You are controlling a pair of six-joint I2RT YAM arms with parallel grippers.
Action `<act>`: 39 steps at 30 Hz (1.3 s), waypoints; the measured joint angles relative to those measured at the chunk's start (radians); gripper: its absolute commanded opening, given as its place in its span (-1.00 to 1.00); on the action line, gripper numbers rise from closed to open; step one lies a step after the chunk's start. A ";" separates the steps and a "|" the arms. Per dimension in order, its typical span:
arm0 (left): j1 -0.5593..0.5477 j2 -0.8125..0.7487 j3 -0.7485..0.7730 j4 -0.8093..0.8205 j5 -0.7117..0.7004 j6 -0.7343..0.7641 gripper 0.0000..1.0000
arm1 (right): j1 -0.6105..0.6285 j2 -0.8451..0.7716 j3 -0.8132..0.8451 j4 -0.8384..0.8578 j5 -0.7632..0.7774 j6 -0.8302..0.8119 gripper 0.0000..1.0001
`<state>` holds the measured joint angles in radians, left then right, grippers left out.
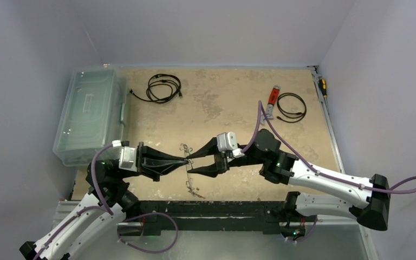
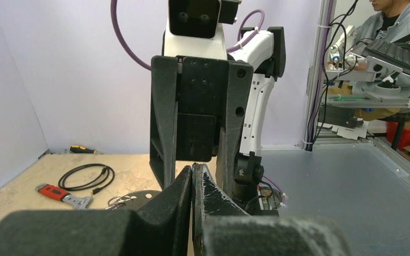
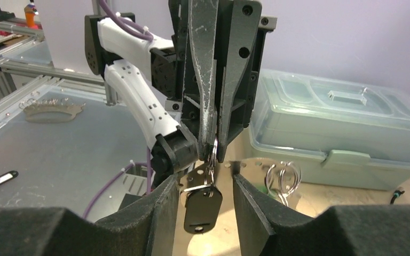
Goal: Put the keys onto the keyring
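Matt black plastic against thin bright metal: the surfaces as we see them

We read the tabletop (image 1: 222, 108) as a matt, mottled tan board, rough-looking; the lidded box (image 1: 89, 114) at its left edge is clear, glossy plastic. The left gripper (image 1: 184, 160) and right gripper (image 1: 188, 164) have matt black plastic fingers (image 3: 205, 80), scuffed pale along the edges, while the arm shells (image 1: 330, 181) are smooth white plastic. The keyring (image 1: 188, 173) is thin grey metal; the black key tag (image 3: 202, 208) looks like smooth, faintly glossy plastic. Near the far right corner the wrench (image 1: 272, 98) shows a red plastic grip on dull grey metal — the cable (image 1: 291, 105) beside it looks rubbery.
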<state>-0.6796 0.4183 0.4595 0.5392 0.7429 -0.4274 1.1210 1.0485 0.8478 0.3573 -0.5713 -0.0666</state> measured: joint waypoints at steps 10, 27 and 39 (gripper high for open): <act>0.014 -0.010 0.000 -0.005 -0.013 0.000 -1.00 | 0.000 -0.097 0.000 -0.021 0.004 -0.004 -0.15; 0.025 -0.012 -0.015 0.006 -0.012 -0.008 -1.00 | 0.000 -0.100 0.000 -0.058 0.064 -0.024 -0.40; 0.025 -0.013 -0.016 0.021 -0.010 -0.012 -1.00 | 0.000 -0.083 0.000 -0.066 0.076 -0.032 -0.67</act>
<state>-0.6548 0.4053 0.4431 0.5598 0.7330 -0.4393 1.1210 0.9653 0.8478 0.2913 -0.4953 -0.0990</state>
